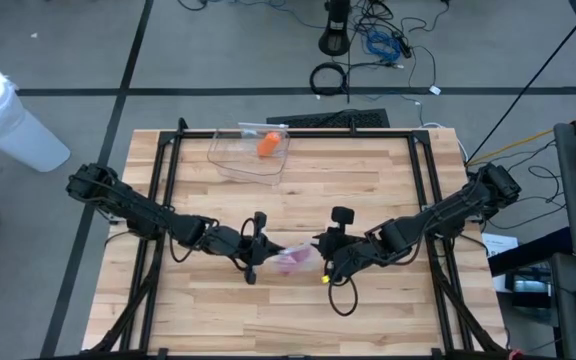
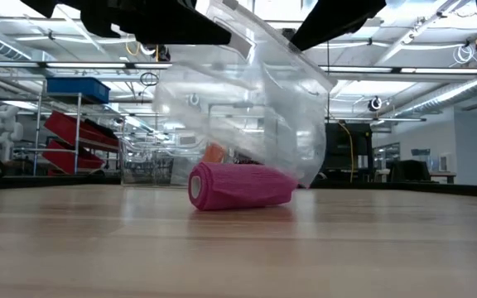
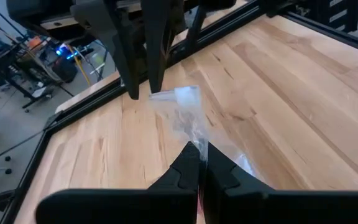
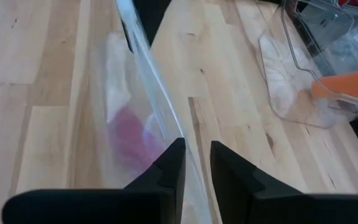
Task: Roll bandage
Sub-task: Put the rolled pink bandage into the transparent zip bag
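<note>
Left gripper: you see it pinched on the clear bag.
Right gripper: fingers apart astride the bag's edge.
Pink bandage roll: lies on the table, outside the bag.

From the low view I only get the grippers as dark shapes cut off along the top edge, so neither shows whole there. The pink bandage roll is in front of the clear plastic bag at frame centre. In the right wrist view, at centre left, the roll is a pink smear through the bag; its shape I can't tell.
</note>
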Available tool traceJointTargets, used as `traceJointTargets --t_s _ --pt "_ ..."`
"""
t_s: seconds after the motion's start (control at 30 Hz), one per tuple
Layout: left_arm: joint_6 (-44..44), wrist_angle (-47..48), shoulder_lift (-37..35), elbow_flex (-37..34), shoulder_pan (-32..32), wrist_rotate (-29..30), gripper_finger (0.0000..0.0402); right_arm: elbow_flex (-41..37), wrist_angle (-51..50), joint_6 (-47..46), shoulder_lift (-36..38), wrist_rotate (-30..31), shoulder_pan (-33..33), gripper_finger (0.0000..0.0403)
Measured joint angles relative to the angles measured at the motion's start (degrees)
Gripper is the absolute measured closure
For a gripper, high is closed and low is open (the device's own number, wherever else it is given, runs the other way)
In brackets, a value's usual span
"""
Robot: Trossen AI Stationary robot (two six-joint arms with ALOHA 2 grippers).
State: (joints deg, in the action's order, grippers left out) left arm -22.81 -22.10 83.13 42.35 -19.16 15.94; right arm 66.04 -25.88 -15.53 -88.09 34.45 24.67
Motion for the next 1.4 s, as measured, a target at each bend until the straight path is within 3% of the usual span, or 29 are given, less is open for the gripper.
traceJointTargets --t_s 0.53,0.7,0.83,1.0,1.13,1.23,1.4 --pt "3.0 -1.9 0.0 0.0 0.9 -2.0 0.0401 0.0 2.6 1.7 -2.5 -3.1 -0.4 0.0344" --pt "3.3 -2.8 0.0 0.0 0.9 -2.6 0.0401 -0.1 2.8 1.4 -4.2 -0.3 -1.0 0.0355" --pt "9.1 -0.7 0.0 0.0 1.3 -2.9 0.0401 -0.1 3.1 2.6 -4.2 1.2 -1.0 0.0396" --pt "16.8 2.2 0.0 0.0 3.7 -2.9 0.0383 -0.1 3.4 2.7 -4.2 1.9 -1.0 0.0402" --pt "18.7 3.0 0.0 0.0 4.5 -2.9 0.0335 -0.1 2.7 3.2 -4.2 6.4 -0.8 0.0402" --pt "19.6 5.8 -1.0 0.0 4.4 -2.6 0.0301 -0.1 -0.2 2.9 -4.7 13.7 -0.3 0.0403" --pt "21.1 10.6 -5.5 0.0 4.4 -1.1 0.0274 -0.1 -2.6 3.0 -8.2 22.4 0.5 0.0403"
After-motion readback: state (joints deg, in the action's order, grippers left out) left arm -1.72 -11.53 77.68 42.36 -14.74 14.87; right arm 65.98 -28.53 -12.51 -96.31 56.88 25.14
